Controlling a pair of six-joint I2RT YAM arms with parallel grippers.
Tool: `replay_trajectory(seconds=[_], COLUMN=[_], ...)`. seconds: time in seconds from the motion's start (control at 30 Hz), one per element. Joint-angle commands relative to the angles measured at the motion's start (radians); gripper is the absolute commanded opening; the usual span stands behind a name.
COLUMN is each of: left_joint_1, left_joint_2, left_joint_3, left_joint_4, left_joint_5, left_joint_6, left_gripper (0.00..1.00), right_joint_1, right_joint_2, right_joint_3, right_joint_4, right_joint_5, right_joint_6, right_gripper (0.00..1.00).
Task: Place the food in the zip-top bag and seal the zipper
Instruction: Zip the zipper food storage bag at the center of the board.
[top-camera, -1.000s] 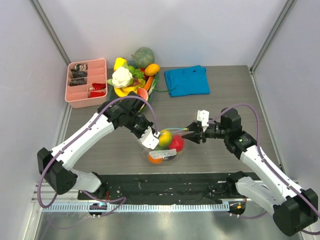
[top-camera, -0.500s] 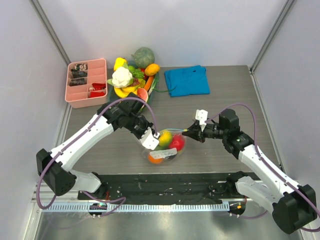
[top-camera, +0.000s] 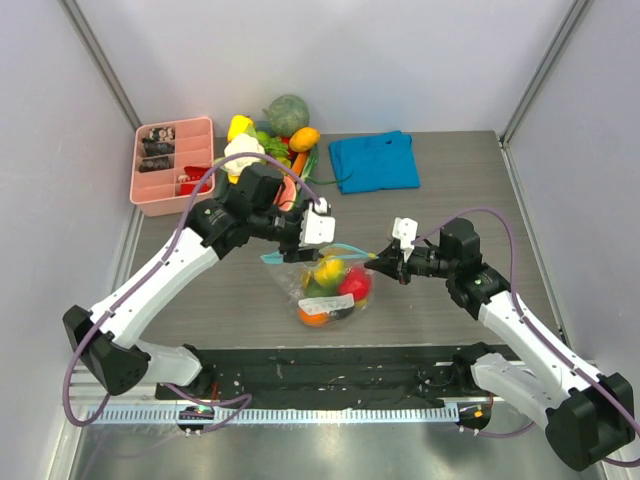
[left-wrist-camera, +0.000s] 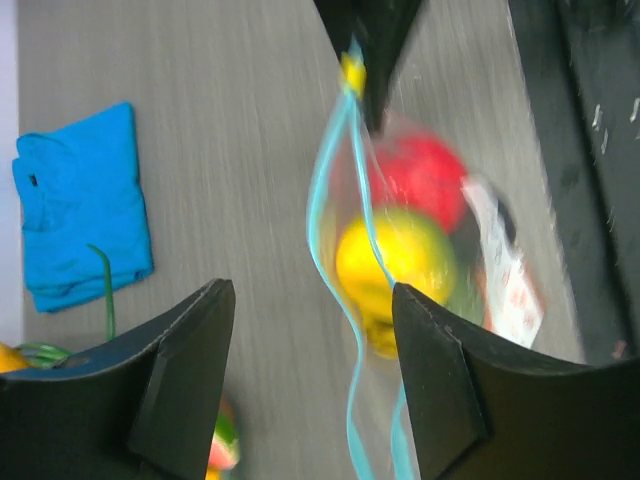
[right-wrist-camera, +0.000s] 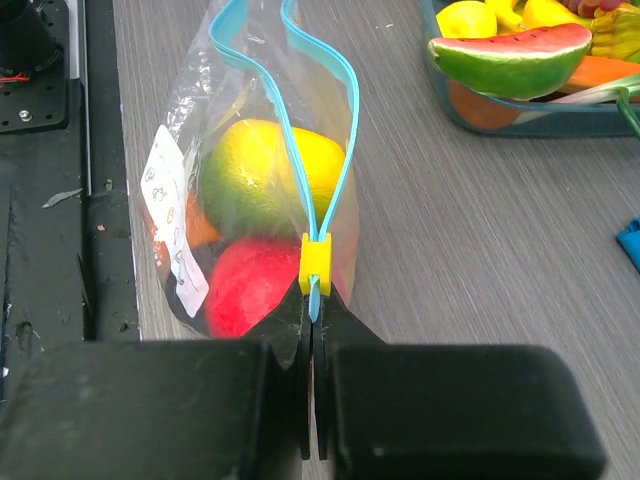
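The clear zip-top bag stands on the table between my arms. It holds a yellow lemon, a red apple and an orange. Its blue-teal zipper gapes in a narrow loop, with a yellow slider at the near end. My right gripper is shut on the zipper's end just behind that slider. My left gripper hangs open above the bag's far end. The zipper strips run between its fingers, close to the right one, and I cannot tell if they touch.
A pink compartment tray and a pile of toy produce with a white cauliflower stand at the back left. A watermelon slice lies in a teal container. A folded blue cloth lies at the back.
My left gripper has opened, let go of the bag's edge and risen up and back. My right gripper has closed on the zipper's end. The bag now stands taller.
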Motion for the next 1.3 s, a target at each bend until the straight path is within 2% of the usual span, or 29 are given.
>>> replay_trajectory(seconds=[0.0,0.07,0.13,0.27,0.47,0.77,1.03,1.13,1.23,1.27], left_joint_1=[-0.012,-0.052,-0.086,-0.127,-0.175,-0.206,-0.21,-0.212,-0.212,-0.212], left_joint_2=[-0.027,-0.005,0.039,0.11,0.135,0.164,0.178,0.188,0.187,0.184], left_joint_3=[-0.002,-0.007,0.009,0.044,0.01,-0.008,-0.025,-0.019,-0.016,-0.016], left_joint_4=[0.32,0.368,0.369,0.403,0.469,0.429,0.409,0.386,0.359,0.356], left_joint_5=[0.075,0.017,0.004,-0.008,-0.008,0.001,0.016,0.016,0.012,0.01], left_joint_6=[-0.417,-0.455,-0.466,-0.491,-0.462,-0.376,-0.351,-0.328,-0.313,-0.311], left_gripper=[0.67,0.65,0.61,0.59,0.56,0.39,0.39,0.32,0.21,0.14], right_joint_1=[0.009,0.009,0.009,0.013,0.015,0.017,0.015,0.017,0.018,0.018], right_joint_2=[-0.017,-0.019,-0.022,-0.027,-0.03,-0.03,-0.023,-0.023,-0.03,-0.033], right_joint_3=[0.042,0.045,0.042,0.039,0.041,0.041,0.041,0.041,0.039,0.038], right_joint_4=[0.062,0.063,0.065,0.066,0.06,0.06,0.059,0.059,0.06,0.06], right_joint_5=[-0.018,-0.017,-0.018,-0.017,-0.021,-0.018,-0.018,-0.018,-0.017,-0.015], right_joint_6=[-0.031,-0.031,-0.031,-0.033,-0.036,-0.048,-0.047,-0.045,-0.047,-0.048], right_gripper=[0.01,0.01,0.01,0.01,0.01,0.01,0.01,0.01,0.01,0.01])
